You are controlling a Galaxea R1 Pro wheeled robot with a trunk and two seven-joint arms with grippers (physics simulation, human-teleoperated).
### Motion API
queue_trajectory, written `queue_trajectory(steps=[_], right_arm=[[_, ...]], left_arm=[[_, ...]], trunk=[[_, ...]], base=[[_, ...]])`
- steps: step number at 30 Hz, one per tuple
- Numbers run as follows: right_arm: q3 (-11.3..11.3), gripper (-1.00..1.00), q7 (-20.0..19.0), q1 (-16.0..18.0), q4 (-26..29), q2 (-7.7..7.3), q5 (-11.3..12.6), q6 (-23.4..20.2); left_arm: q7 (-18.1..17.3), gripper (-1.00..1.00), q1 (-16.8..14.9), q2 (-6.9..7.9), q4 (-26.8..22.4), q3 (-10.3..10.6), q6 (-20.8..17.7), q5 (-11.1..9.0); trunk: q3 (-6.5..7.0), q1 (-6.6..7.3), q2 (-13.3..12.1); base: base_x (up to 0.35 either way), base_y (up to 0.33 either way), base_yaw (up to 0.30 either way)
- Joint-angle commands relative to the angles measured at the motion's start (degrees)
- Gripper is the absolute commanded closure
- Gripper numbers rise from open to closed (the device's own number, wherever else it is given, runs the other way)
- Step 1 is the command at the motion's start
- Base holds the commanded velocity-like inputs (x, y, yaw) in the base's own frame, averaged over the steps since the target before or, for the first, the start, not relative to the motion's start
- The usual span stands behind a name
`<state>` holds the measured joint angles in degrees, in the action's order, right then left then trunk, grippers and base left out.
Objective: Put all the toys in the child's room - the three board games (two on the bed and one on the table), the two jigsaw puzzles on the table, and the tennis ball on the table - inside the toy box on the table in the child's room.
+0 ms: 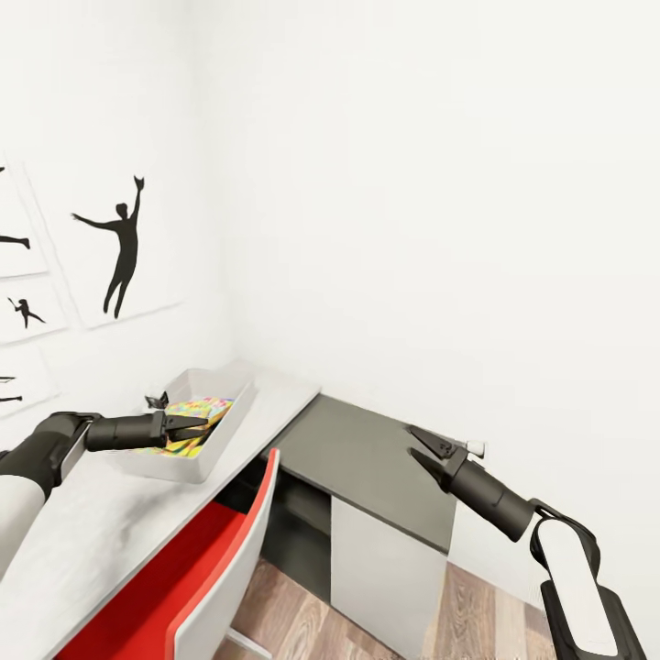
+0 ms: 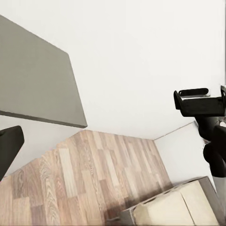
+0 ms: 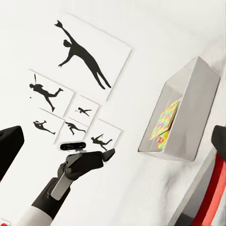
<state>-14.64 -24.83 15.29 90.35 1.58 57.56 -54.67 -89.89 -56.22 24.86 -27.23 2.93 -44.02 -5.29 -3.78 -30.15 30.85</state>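
The toy box (image 1: 218, 438) is a shallow light-grey bin on the light-grey top of the table (image 1: 110, 522), close to the wall corner. A mosaic jigsaw puzzle (image 1: 194, 407) lies inside it, over something yellow. From the right wrist view the toy box (image 3: 188, 117) shows the puzzle (image 3: 165, 117) leaning in it. My left gripper (image 1: 209, 423) hovers over the bin, open and holding nothing. My right gripper (image 1: 423, 447) hangs open above the dark-grey wing (image 1: 367, 458), empty. The tennis ball and the bed's board games are out of view.
A red chair (image 1: 215, 559) is tucked against the desk's front edge, below the bin. White drawers (image 1: 385, 559) stand under the wing, with wood floor (image 1: 302, 623) beside them. Baseball silhouette prints (image 1: 124, 243) hang on the left wall. The beige bed (image 2: 174, 207) appears in the left wrist view.
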Motion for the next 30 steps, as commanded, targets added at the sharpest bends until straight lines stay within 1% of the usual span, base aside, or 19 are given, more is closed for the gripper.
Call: queue_trajectory(steps=[1,4,10,14,20,24,30], right_arm=[[-0.17,-1.00,-0.35,0.09,-0.04,0.08,-0.34,-0.35],[-0.20,-1.00,-0.32,0.09,-0.08,0.07,-0.34,-0.35],[-0.28,-1.00,-0.31,0.09,-0.46,0.01,-0.34,-0.25],[-0.24,-1.00,-0.48,0.09,-0.78,-0.06,-0.29,1.75],[-0.21,-1.00,-0.41,0.09,-0.94,-0.02,-0.26,2.59],[-0.21,-1.00,-0.39,0.09,-0.96,0.00,-0.26,2.70],[-0.21,-1.00,-0.33,0.09,-0.96,-0.04,-0.26,2.72]], left_arm=[[-0.11,-1.00,-0.03,0.05,-0.01,0.32,-0.89,-0.36],[-0.11,-1.00,-0.03,-0.01,-0.10,0.32,-1.83,-0.28],[-0.11,-1.00,-0.03,-0.25,-0.19,0.53,-2.51,-0.04],[-0.11,-1.00,-0.03,-0.40,-0.24,0.63,-2.58,0.07],[-0.11,-1.00,-0.03,-0.43,-0.27,0.74,-2.60,0.10],[-0.11,-1.00,-0.08,-0.45,-0.28,0.74,-2.68,0.17],[-0.11,-1.00,-0.12,-0.49,-0.25,0.76,-2.73,0.19]], trunk=[[0.09,0.20,-0.31],[0.69,0.86,-1.52],[1.89,2.17,-3.92],[2.69,3.05,-5.53],[3.89,4.37,-7.93],[3.97,4.37,-7.93],[4.10,4.37,-7.93]], base=[[0.000,0.000,-0.281],[0.000,0.000,-0.281],[0.000,0.000,-0.281],[-0.022,0.000,-0.281],[-0.211,0.000,-0.281],[-0.113,0.000,-0.281],[-0.018,0.000,-0.281]])
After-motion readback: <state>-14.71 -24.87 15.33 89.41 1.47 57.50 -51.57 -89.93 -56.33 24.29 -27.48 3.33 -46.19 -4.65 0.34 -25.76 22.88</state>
